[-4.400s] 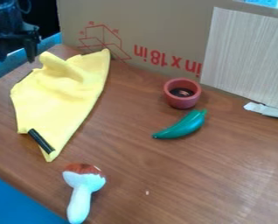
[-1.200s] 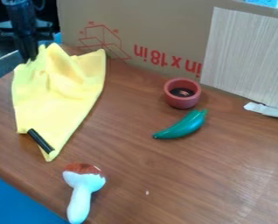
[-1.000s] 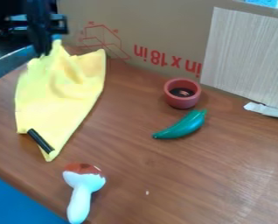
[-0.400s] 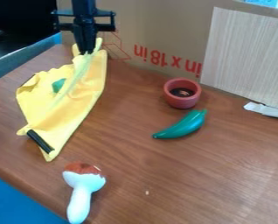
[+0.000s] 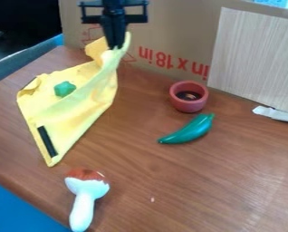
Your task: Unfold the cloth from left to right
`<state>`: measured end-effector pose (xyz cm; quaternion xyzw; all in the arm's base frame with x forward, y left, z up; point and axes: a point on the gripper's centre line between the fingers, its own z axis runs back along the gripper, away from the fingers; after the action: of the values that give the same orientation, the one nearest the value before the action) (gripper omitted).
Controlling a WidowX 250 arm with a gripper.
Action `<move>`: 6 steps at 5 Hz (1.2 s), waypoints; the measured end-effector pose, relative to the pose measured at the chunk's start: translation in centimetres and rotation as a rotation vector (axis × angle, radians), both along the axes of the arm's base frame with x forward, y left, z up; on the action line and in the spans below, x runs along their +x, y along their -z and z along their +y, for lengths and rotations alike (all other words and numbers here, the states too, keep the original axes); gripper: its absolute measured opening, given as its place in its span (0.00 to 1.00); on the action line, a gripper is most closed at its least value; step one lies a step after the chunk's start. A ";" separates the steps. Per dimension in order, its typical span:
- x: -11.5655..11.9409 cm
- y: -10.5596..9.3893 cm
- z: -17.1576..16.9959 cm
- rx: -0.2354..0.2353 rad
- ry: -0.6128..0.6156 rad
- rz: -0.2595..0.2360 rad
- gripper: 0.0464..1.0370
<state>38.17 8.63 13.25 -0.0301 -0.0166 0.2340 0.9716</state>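
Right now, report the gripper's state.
Gripper: closed on the yellow cloth, holding its upper part raised near the cardboard.

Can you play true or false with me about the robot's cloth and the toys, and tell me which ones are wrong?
1. The gripper holds part of the yellow cloth. True.
2. The whole cloth lies flat. False: part of it is lifted up at the gripper.
3. A small green thing is on the cloth. True.
4. The red cup is on the cloth. False: it stands on the table, beside the cardboard.
5. The green pepper is inside the cup. False: it lies on the table.
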 end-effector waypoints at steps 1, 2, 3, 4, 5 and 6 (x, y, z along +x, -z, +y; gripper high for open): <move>0.5 -0.1 -1.7 -0.003 -0.007 -0.010 0.01; 1.0 0.1 -3.2 -0.009 -0.057 -0.013 0.01; 1.7 1.7 -5.3 0.019 -0.069 0.001 0.01; 2.0 3.2 -7.5 0.041 -0.076 0.008 0.03; 2.5 3.4 -8.9 0.050 -0.078 -0.015 0.18; 2.0 4.8 -9.6 0.081 -0.062 -0.013 0.44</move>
<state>40.17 -0.97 8.40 0.0084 -0.0333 0.2629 0.9642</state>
